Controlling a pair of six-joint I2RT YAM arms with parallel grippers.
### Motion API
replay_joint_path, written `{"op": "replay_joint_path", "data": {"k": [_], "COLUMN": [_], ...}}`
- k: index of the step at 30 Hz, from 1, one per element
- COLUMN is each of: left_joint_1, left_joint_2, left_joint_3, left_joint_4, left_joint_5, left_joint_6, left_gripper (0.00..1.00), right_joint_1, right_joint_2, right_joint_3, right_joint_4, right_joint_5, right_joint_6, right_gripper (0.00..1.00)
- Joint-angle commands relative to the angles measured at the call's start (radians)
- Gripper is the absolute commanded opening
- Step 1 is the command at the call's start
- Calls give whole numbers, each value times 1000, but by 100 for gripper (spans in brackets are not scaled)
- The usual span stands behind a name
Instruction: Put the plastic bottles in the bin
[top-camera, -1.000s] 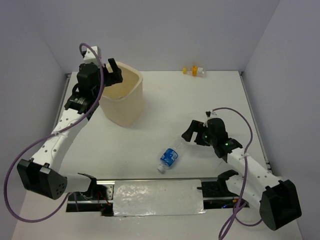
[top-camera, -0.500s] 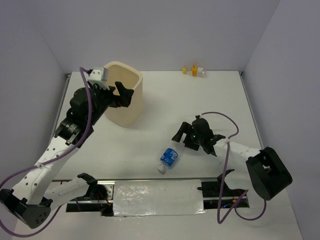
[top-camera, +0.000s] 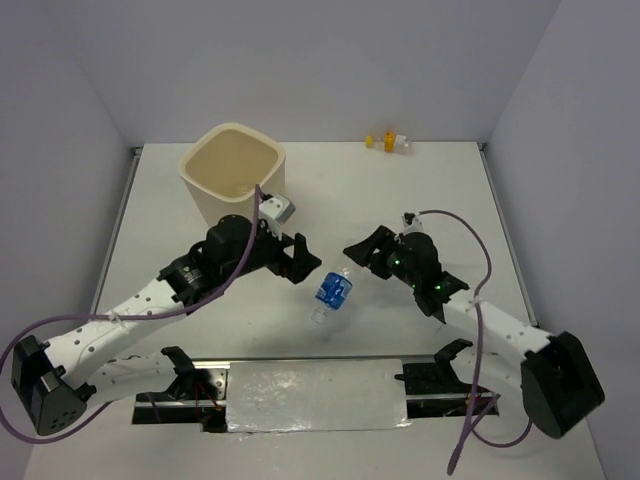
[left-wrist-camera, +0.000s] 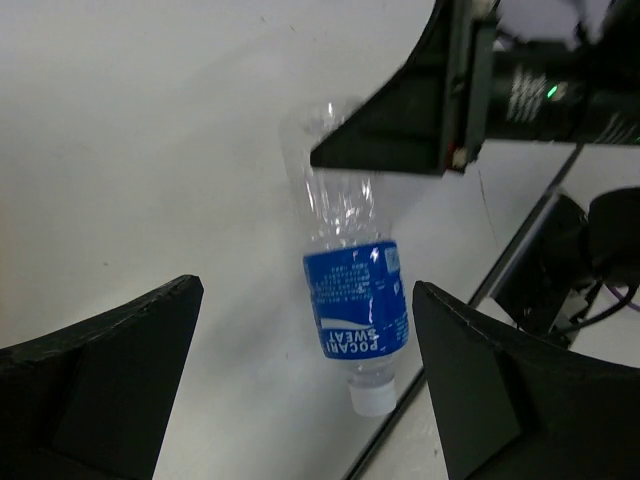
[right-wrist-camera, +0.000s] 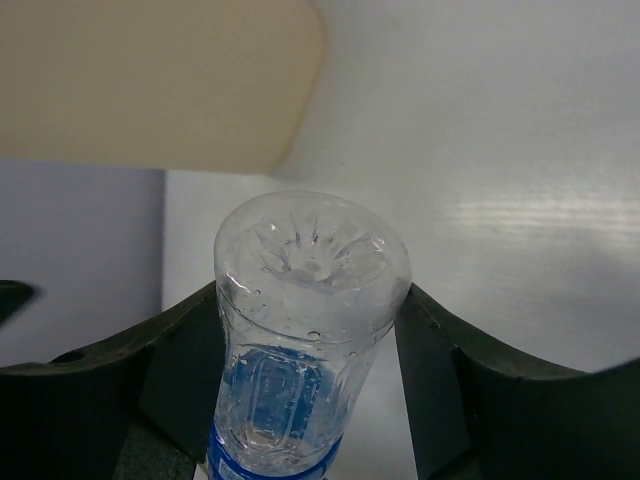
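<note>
Two arms reach toward the middle of the white table (top-camera: 420, 190) in the overhead view. From the right, the right gripper (top-camera: 362, 250) pinches the blue-label bottle (top-camera: 333, 291) at its clear bottom end, with a finger pressed against each side, as its own wrist camera shows. That bottle sits just below the centre of the frame, slanting down and to the left with its white cap lowest; I cannot tell whether it rests on the table or is raised off it. From the left, the left gripper (top-camera: 303, 260) hovers just beside the bottle, fingers spread wide and touching nothing. In the upper left stands the cream bin (top-camera: 210, 205), upright and well apart from the bottle. Along the top of the frame, right of centre, lies a tiny bottle (top-camera: 398, 143) with a yellow end, near the table's far edge
</note>
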Motion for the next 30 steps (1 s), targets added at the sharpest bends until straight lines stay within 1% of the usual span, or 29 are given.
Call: {"op": "replay_joint_path", "data": {"k": [1,2,4,7,12,14,18,22,24,25,26,27,28,30], "left_joint_1": [-34,-52,-69,-94,-128,-132,-134,-134,-134,-134,-134,-134,-134,-134], "left_joint_2": [28,48,72,127,221,261,315,327,329,338,345,351,362,373], "left_joint_3": [-20,-13,0,36,106,125,187,200,210,221,250,266,279,324], "left_joint_4": [99,93,95,108,150,142,70,65,72,69,46,33,12,-3], "left_joint_5": [74,53,39,88,201,182,68,74,67,53,51,47,30,14], "left_joint_6": [19,22,34,48,60,54,39,31,28,26,28,29,31,45], "left_gripper": [99,99,99,99,99,99,99,87,87,85,74,66,50,42], "right_joint_1": [6,7,7,7,6,7,6,7,7,7,7,7,7,7], "right_joint_2": [-152,-177,-235,-271,-263,-258,-274,-312,-327,-337,-347,-350,-355,-357], "right_joint_3": [42,59,97,132,151,152,162,185,191,192,195,211,220,237], "right_joint_4": [45,-12,-53,-113,-103,-77,-34,-37,-34,-28,-29,-37,-58,-58], "right_joint_5": [51,66,68,50,-1,-18,-58,-84,-90,-95,-99,-99,-93,-95], "right_joint_6": [-27,-33,-52,-67,-69,-65,-73,-101,-104,-102,-105,-110,-116,-119], "right_gripper": [27,27,27,27,26,25,25,25,25,25,26,26,27,28]}}
